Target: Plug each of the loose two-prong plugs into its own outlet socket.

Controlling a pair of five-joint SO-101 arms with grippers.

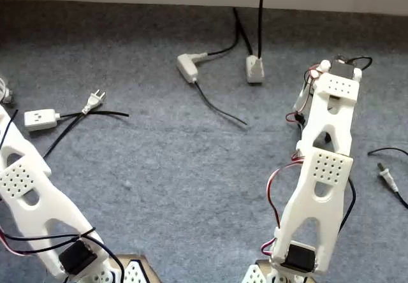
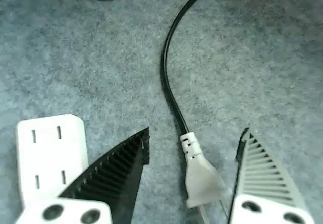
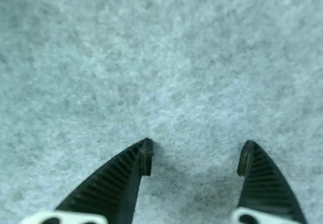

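Grey carpet (image 1: 159,168) covers the surface. We see our left end effector (image 2: 196,133) spread apart, with a white two-prong plug (image 2: 202,178) lying between its fingers and a white outlet socket (image 2: 48,156) just beside. Our right end effector (image 3: 197,144) hangs apart over carpet. Another plug (image 1: 387,176) lies at the high view's right edge.

White plug (image 2: 202,179), black cord (image 2: 165,72), grey carpet (image 2: 262,57)
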